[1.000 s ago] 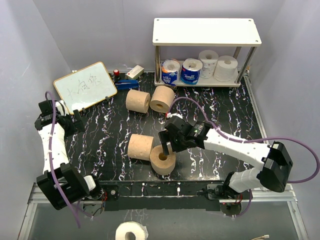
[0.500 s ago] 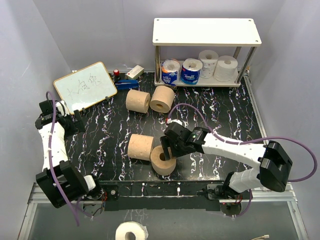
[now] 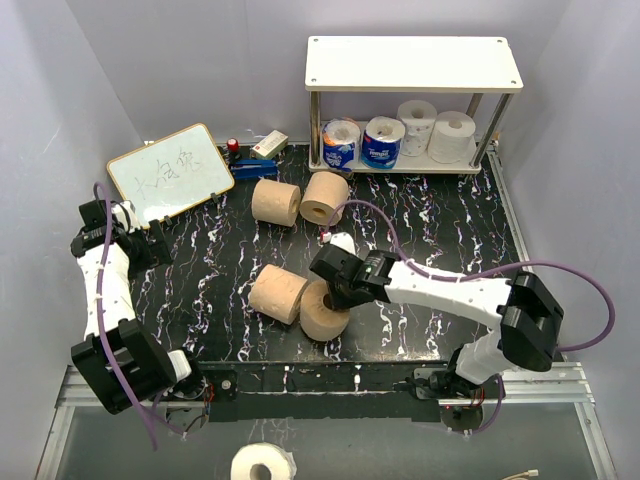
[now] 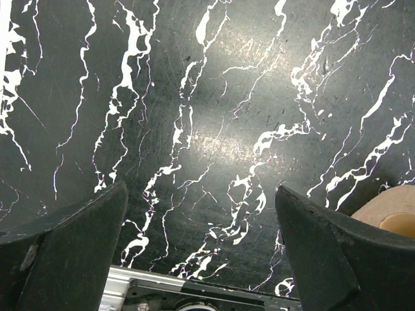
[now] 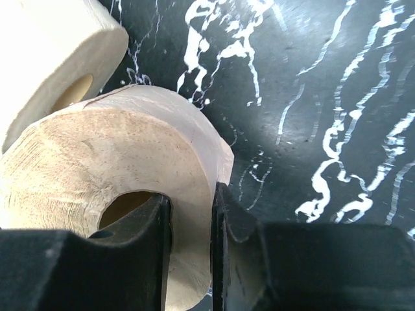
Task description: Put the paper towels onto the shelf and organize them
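Observation:
My right gripper (image 3: 334,291) (image 5: 191,201) is shut on the wall of a tan paper towel roll (image 3: 320,314) (image 5: 97,155) near the table's front. One finger is in the hollow core and the other is against the outside. A second tan roll (image 3: 277,293) (image 5: 52,52) lies touching it on the left. Two more tan rolls (image 3: 275,202) (image 3: 325,197) lie farther back. The shelf (image 3: 413,63) stands at the back right. Its lower board holds two blue-wrapped rolls (image 3: 341,143) (image 3: 383,141) and two white rolls (image 3: 417,120) (image 3: 452,136). My left gripper (image 3: 155,240) (image 4: 201,194) hangs open over bare table at the left.
A white writing board (image 3: 170,172) leans at the back left, with a blue tool (image 3: 255,168), a small white box (image 3: 268,145) and a red item (image 3: 233,147) beside it. A white roll (image 3: 262,463) lies below the table's front edge.
My right gripper came down and left onto the front tan roll and closed on its wall; that roll and its neighbour shifted slightly left. The left arm stayed put.

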Action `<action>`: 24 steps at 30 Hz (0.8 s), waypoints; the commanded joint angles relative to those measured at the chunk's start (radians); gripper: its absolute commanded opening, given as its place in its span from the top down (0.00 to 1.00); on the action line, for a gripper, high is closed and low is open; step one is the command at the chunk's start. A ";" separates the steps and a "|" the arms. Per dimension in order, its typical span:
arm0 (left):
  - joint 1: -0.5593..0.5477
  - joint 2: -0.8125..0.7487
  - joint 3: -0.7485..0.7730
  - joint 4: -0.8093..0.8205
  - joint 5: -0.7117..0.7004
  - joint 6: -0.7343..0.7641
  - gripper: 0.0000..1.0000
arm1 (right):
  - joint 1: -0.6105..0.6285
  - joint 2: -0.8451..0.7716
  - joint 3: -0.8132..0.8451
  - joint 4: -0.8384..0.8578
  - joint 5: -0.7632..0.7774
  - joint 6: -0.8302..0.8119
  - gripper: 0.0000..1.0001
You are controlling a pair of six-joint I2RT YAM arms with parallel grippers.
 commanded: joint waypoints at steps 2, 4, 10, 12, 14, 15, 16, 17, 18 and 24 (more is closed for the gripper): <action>0.004 0.012 0.000 -0.010 0.035 0.015 0.04 | 0.004 -0.064 0.265 -0.178 0.271 0.044 1.00; 0.004 0.027 0.001 -0.011 0.041 0.016 0.04 | 0.003 -0.073 0.379 -0.275 0.404 0.045 1.00; 0.004 0.056 0.002 -0.013 0.075 0.022 0.05 | -0.117 -0.024 0.847 -0.442 0.711 -0.075 1.00; 0.004 0.069 0.003 -0.016 0.096 0.028 0.05 | -0.237 -0.015 0.987 -0.386 0.718 -0.151 1.00; 0.004 0.076 0.003 -0.020 0.105 0.029 0.05 | -0.381 -0.021 1.016 -0.267 0.669 -0.250 1.00; 0.004 0.074 0.005 -0.021 0.106 0.030 0.05 | -0.468 -0.016 1.020 -0.207 0.619 -0.296 1.00; 0.004 0.070 0.003 -0.021 0.111 0.031 0.05 | -0.544 0.009 1.039 -0.168 0.558 -0.320 1.00; 0.004 0.062 0.003 -0.021 0.115 0.032 0.05 | -0.624 0.046 1.072 -0.152 0.493 -0.333 1.00; 0.004 0.056 0.003 -0.019 0.118 0.033 0.05 | -0.689 0.098 1.123 -0.151 0.435 -0.338 1.00; 0.004 0.039 0.002 -0.019 0.133 0.038 0.05 | -0.913 0.336 1.327 -0.072 0.171 -0.237 1.00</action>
